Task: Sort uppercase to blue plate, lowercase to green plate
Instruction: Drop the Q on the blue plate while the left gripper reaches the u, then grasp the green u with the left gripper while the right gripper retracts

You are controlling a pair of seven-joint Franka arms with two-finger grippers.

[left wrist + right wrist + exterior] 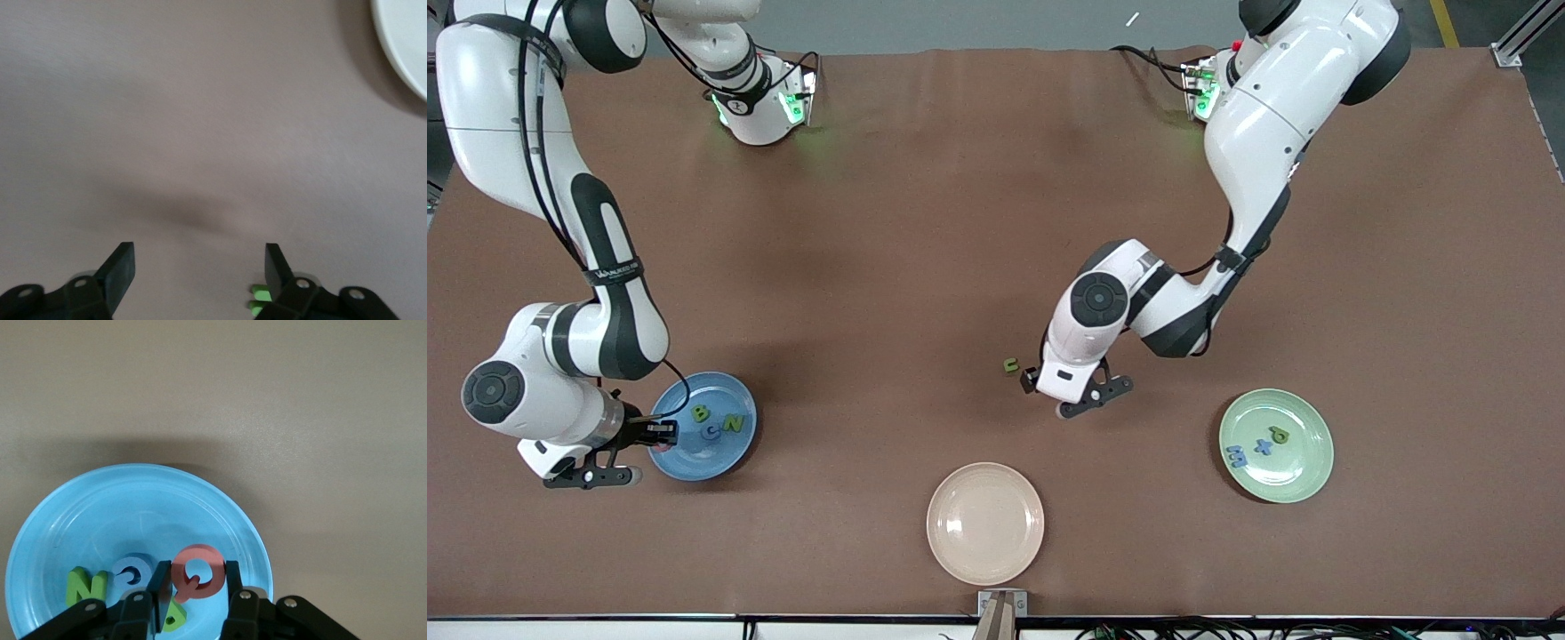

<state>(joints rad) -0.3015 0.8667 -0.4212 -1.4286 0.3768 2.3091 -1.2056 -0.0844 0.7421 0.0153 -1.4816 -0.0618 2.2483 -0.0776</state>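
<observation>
1. Right arm folded low at its end of the table; right gripper [660, 433] over the blue plate [729, 458], jaws clenched on the pink-red Q [197, 571], which hangs above the plate's floor.
2. Left arm bent down mid-table; left gripper [1049, 391] low over bare tabletop, fingers [121, 268] spread wide, nothing between them — the green u [1011, 364] lies just beside it.
3. On the blue plate: three letters — green B [701, 413], blue C [711, 432], green N [734, 423].
4. On the green plate [1303, 476]: three letters — green p [1280, 435], blue x [1262, 446], blue three-pronged piece [1237, 457].
5. Plates: three. The cream plate [985, 523] sits between the other two, nearer the front camera.
</observation>
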